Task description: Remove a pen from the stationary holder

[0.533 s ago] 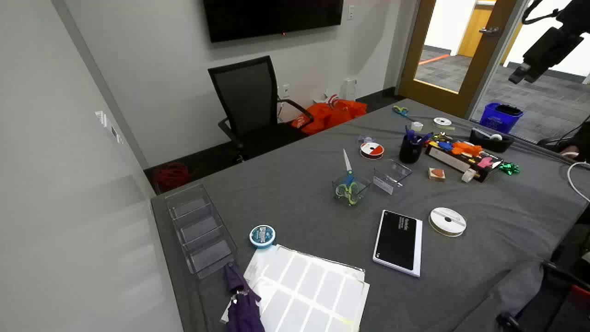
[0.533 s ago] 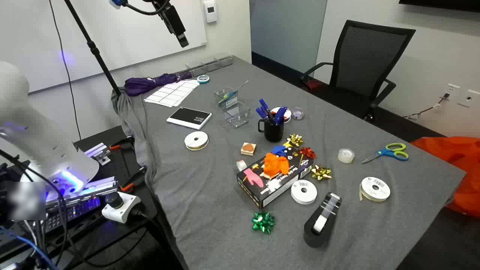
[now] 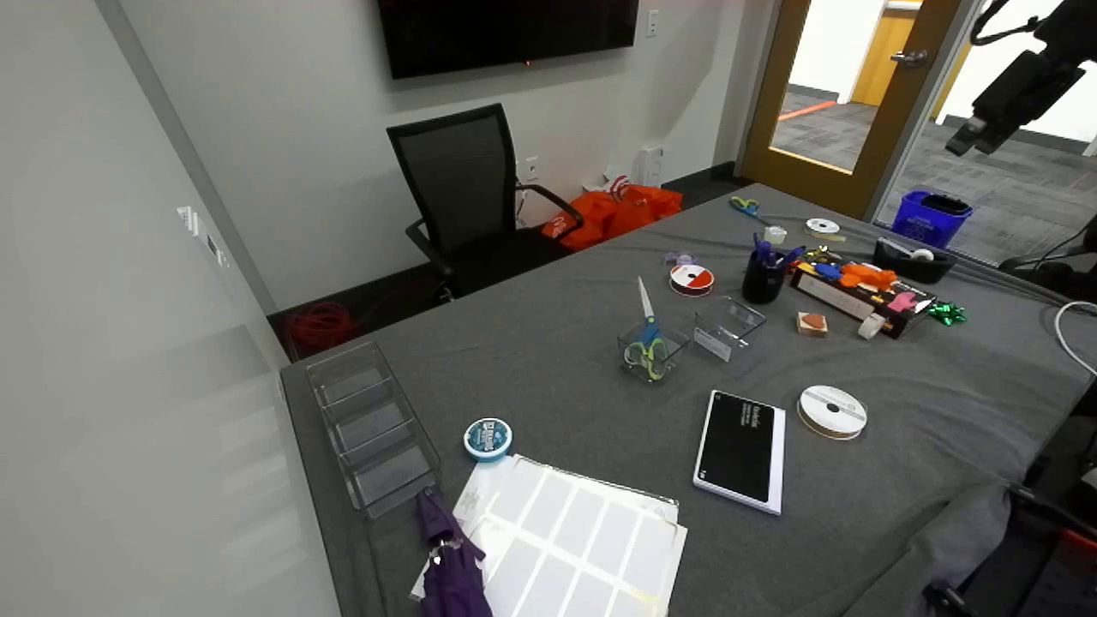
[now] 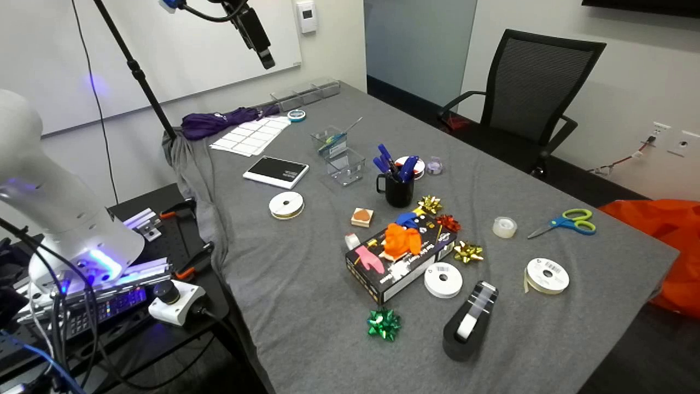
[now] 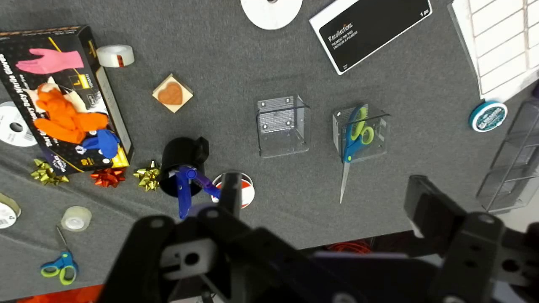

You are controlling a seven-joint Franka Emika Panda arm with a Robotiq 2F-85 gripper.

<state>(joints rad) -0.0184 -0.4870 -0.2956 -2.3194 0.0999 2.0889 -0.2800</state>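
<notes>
Wrist view: pincer (image 5: 324,185) is spread wide, way above the bench (image 5: 223,105), and the blue pens (image 5: 184,194) are sticking out of the black mug (image 5: 179,152), just beside a gold bow (image 5: 148,176).

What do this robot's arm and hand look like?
The arm is white and rounded, a bluish light glowing low on it. The hand is mostly black with some grey, its two fingers blocky. A black cable loops near it.
</notes>
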